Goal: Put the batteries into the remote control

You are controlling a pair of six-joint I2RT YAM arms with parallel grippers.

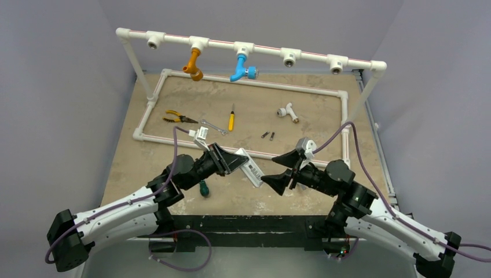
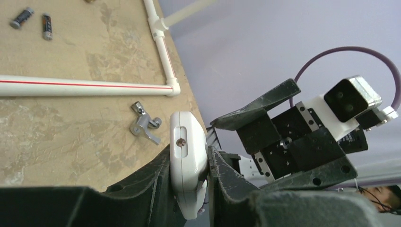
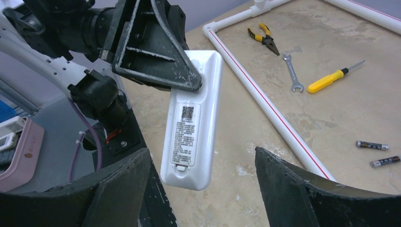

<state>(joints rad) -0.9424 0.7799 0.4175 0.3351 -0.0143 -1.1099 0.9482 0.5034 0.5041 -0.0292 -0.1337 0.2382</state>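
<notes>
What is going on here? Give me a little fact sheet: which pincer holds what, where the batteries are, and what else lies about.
Left pincer: shut on the remote control, gripping it near one end
Right pincer: open, fingers on either side of the remote's free end, not touching it
Remote's back: labelled side toward the right pincer, no open bay in view
Batteries: two, loose on the table, inside the white pipe frame, none loaded
Other tools: yellow screwdriver, wrench, pliers

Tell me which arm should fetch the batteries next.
Right, most likely. The right end effector is open and empty, while the left end effector clamps the remote. The batteries lie loose on the table, slightly toward the right arm's side.
</notes>
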